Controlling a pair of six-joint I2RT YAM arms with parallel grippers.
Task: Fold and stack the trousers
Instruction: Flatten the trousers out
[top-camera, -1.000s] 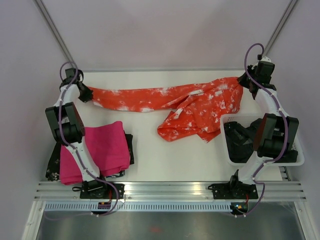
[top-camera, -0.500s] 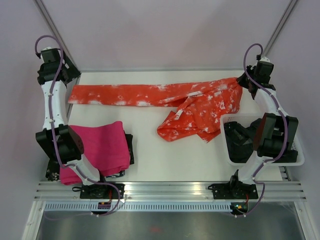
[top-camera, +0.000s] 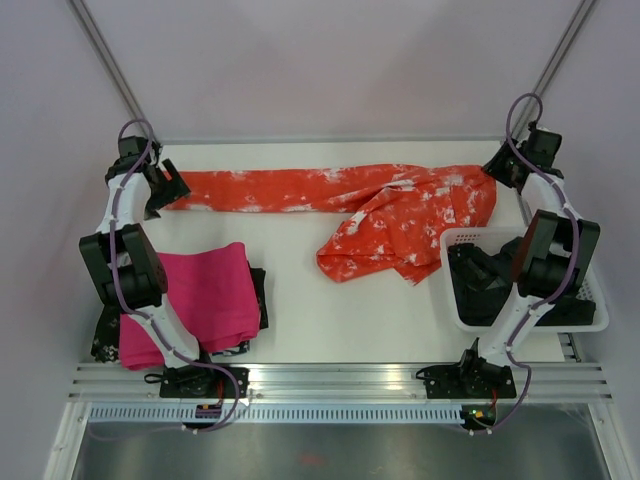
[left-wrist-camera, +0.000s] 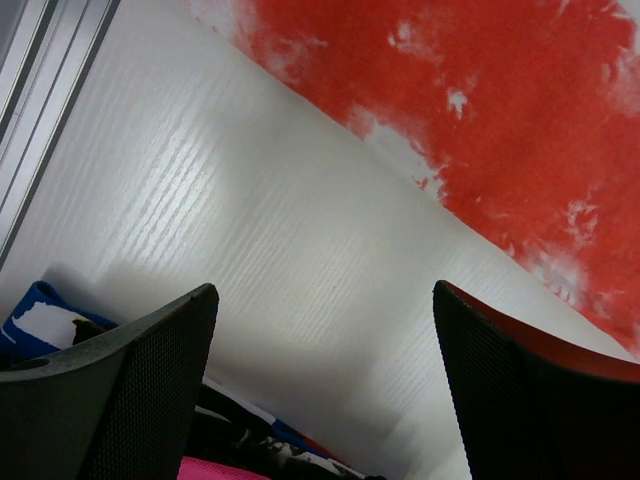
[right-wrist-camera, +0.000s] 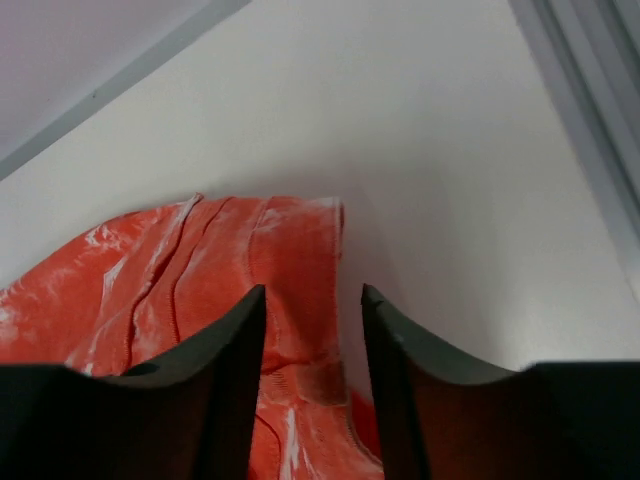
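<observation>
The trousers (top-camera: 330, 190) lay stretched along the far edge of the table (top-camera: 300, 320). The waistband (top-camera: 482, 185) was at the far right corner, the straight leg (top-camera: 250, 190) ran flat to the left, and the loose leg (top-camera: 365, 245) lay crumpled toward the middle, just beside the basket (top-camera: 452, 240).

The step in hand looked like the laying-out before the first fold. The next move would probably call for taking up the loose leg and drawing it over the straight one, so that the pair lay matched before being folded toward the pink cloth (top-camera: 205, 290) at the near left.

The left gripper (top-camera: 168, 190) hung at the hem end of the straight leg. Its fingers were spread wide over bare table and held nothing, and the wrist view showed the orange cloth lying just beyond them. That arm was reached out to the far left corner, its wrist turned inward toward the hem.

The right arm was stretched past the basket to the far right corner. There the right gripper (top-camera: 497, 170) pointed down at the waistband with its jaws a little apart and the cloth's edge showing in the gap. Whether they nipped the fabric could not be told.
</observation>
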